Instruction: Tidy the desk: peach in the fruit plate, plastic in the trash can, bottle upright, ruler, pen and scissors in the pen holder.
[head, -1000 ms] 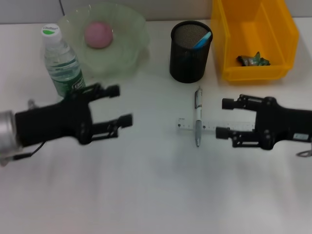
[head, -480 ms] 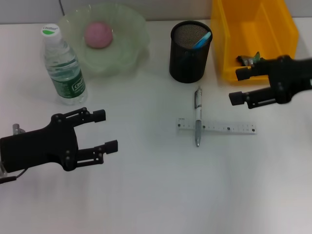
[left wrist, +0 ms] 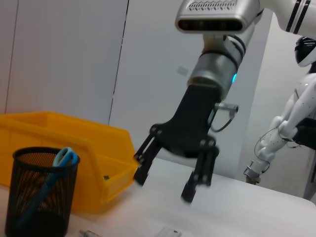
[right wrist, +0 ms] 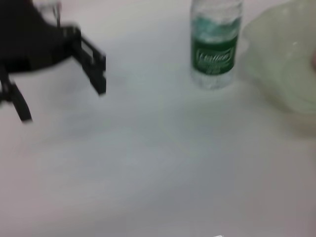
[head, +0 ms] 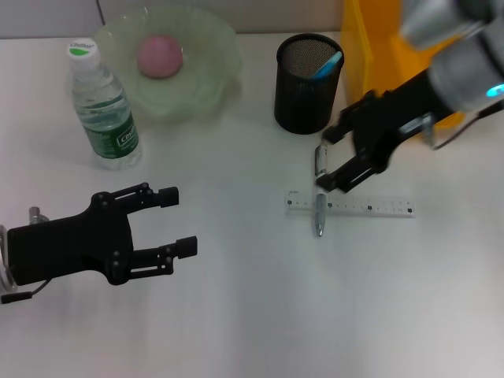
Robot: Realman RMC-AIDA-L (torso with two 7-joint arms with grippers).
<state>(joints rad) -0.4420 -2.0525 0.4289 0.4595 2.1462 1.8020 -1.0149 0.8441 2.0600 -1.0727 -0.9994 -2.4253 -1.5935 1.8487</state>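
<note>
Head view: at lower left, the left gripper (head: 177,220) hovered with jaws wide over the desk (head: 252,315). At centre, the pen (head: 319,193) lay across the ruler (head: 350,206). The right gripper (head: 324,160) hung there, jaws wide, over the pen's upper end.

white desk (head: 260,315), bottle (head: 102,106), fruit plate (head: 201,90), pen holder (head: 303,94), trash can (head: 358,47), ruler (head: 370,208), pen (head: 319,216)
</note>
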